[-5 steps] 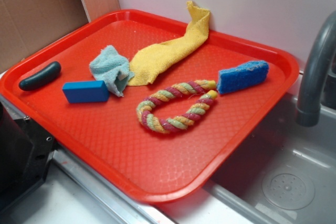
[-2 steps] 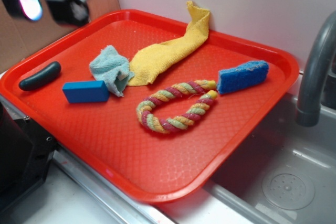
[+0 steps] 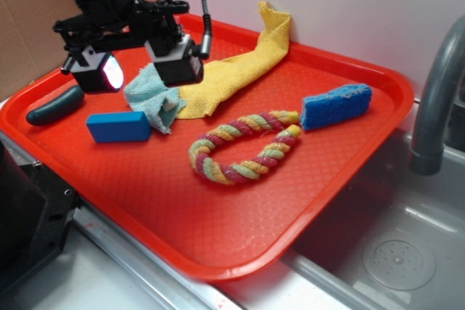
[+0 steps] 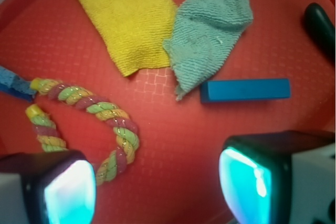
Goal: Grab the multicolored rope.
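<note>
The multicolored rope [image 3: 243, 148] lies in a U on the red tray [image 3: 218, 230], its ends pointing at the blue sponge [image 3: 336, 104]. In the wrist view the multicolored rope [image 4: 84, 116] curves at lower left, part of it behind the left finger. My gripper [image 3: 138, 70] hangs open above the tray's back left, over the teal cloth [image 3: 152, 94], well left of the rope. From the wrist, the gripper [image 4: 157, 187] has bare red tray between its glowing pads [image 4: 71, 192].
A yellow towel [image 3: 232, 70] leans against the back wall. A blue block [image 3: 118, 126] and a dark rounded object [image 3: 56, 104] lie at the tray's left. A grey faucet [image 3: 439, 99] and a sink [image 3: 392, 252] stand to the right. A black box [image 3: 25, 208] sits at the left front.
The arm has come into view from the upper left and moved right and down over the tray's back left. Nothing on the tray has moved.
</note>
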